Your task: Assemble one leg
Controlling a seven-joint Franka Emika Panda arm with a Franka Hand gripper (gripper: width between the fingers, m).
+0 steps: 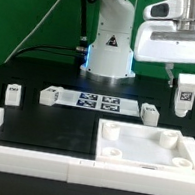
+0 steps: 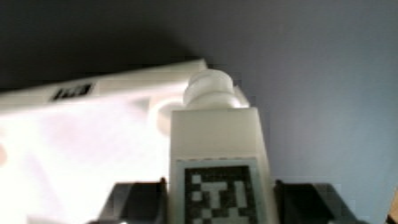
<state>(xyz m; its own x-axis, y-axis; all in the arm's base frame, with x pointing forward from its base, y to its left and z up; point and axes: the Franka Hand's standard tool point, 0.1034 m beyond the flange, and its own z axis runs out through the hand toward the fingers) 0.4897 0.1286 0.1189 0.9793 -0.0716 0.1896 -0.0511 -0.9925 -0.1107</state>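
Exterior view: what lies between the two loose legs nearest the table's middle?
The marker board lies between two lying legs, shown in the exterior view.

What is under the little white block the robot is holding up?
The leg hangs in the gripper above the edge of the big white tray, not touching. In the wrist view the leg hides the spot straight below.

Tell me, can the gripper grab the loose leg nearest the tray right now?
Probably not yet: the gripper is shut on the held leg, so it is full. Nothing else seems to block the loose leg.
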